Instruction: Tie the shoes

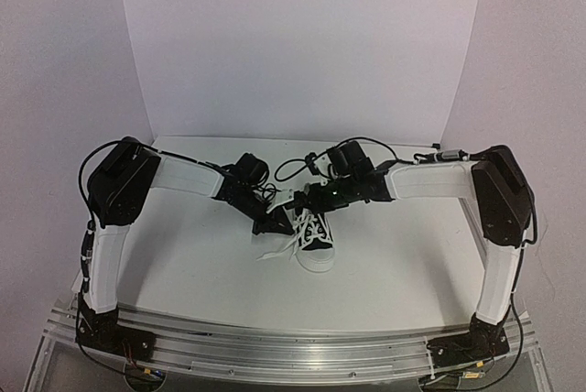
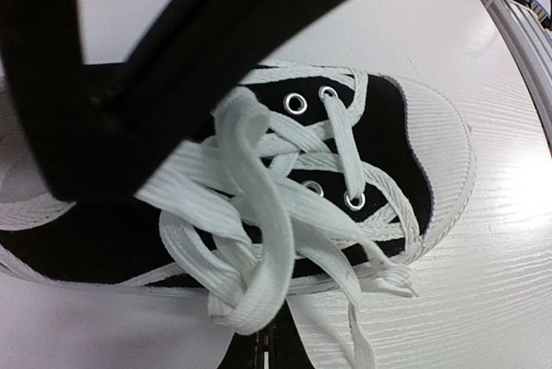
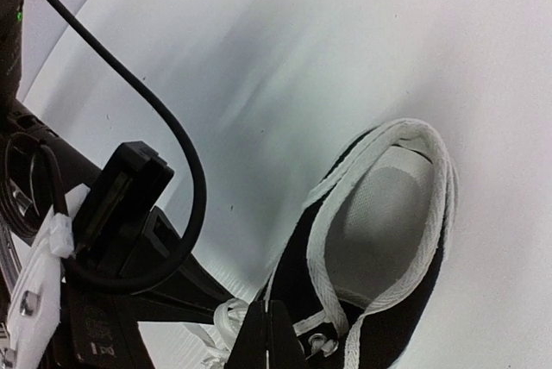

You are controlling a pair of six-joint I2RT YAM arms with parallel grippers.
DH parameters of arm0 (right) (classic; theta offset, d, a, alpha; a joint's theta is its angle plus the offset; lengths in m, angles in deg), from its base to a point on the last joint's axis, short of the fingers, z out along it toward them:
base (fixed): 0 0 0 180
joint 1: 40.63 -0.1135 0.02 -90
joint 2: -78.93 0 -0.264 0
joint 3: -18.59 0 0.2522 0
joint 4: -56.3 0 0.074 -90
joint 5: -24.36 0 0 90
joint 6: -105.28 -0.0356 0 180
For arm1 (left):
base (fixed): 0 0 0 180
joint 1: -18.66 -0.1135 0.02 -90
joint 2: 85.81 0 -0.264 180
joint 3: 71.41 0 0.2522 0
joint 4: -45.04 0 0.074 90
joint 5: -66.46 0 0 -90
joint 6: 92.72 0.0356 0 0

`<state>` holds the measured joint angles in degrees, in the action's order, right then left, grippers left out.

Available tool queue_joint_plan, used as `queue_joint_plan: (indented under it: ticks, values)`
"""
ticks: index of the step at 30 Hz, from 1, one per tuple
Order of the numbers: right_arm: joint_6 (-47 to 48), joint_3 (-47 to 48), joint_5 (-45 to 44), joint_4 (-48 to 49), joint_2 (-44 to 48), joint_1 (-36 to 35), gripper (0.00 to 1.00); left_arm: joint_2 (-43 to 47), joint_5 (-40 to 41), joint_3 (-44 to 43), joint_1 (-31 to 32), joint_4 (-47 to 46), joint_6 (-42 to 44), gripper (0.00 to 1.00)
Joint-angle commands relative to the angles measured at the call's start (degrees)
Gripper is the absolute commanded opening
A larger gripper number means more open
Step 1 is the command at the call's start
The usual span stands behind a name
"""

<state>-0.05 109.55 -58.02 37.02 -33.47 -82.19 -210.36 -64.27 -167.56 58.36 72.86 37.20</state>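
- The sneaker (image 1: 316, 238) stands at the middle of the white tabletop (image 1: 211, 264), toe pointing to the near edge where the aluminium rail (image 1: 275, 346) carries both arm bases. A white backdrop (image 1: 302, 44) closes off the far side.
- In the left wrist view a broad, blurred black bar crosses the upper left and hides the heel half of the sneaker (image 2: 388, 128). In the right wrist view the other arm's black housing and a looping cable (image 3: 185, 171) fill the left side.
- The upper is black canvas with metal eyelets. The toe cap is ribbed white rubber, and a white woven band rims the opening (image 3: 405, 326).
- The flat, woven white laces (image 2: 259, 205) cross in a loose tangle, and a loose end trails left on the tabletop (image 1: 277, 248).
- Both arms bend inward, forearms low, and meet over the sneaker.
- The left end effector (image 1: 275, 223) has its fingers pressed together (image 2: 267, 353) at the base of a raised lace loop, pinching it.
- The right end effector (image 1: 300, 201) is also closed to a thin seam (image 3: 267, 339). I cannot tell whether a lace is caught.
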Motion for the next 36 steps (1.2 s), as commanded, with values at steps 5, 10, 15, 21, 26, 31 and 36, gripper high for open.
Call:
queue_joint_plan:
  ticks: [5,10,15,21,26,31,36]
  values:
    - [-2.68,2.45,-5.91,-0.47,2.4,0.59,0.0,3.58,-0.66,-2.77,0.47,5.0,3.16,0.0]
    - [-4.64,3.38,-7.62,-0.31,0.94,2.32,0.0,4.44,-0.84,-3.94,0.69,9.08,4.35,0.0]
    - [-8.25,1.68,-7.62,1.41,-0.11,3.68,0.0,4.97,-0.33,-2.74,1.76,11.29,6.3,0.0]
    - [-8.76,1.0,-7.58,2.71,-0.37,4.03,0.0,5.86,2.12,0.95,1.7,11.52,8.69,0.0]
    - [-9.61,1.81,-7.62,3.31,-1.93,4.42,0.0,7.2,3.61,2.1,1.82,11.67,9.02,0.0]
    - [-10.66,-1.38,-7.62,3.85,-1.15,4.97,0.0,5.8,7.67,5.98,-0.77,5.98,8.42,0.0]
    - [-11.83,-4.12,-9.61,3.93,-0.18,5.51,0.0,1.62,11.13,4.34,-3.79,5.44,6.47,0.0]
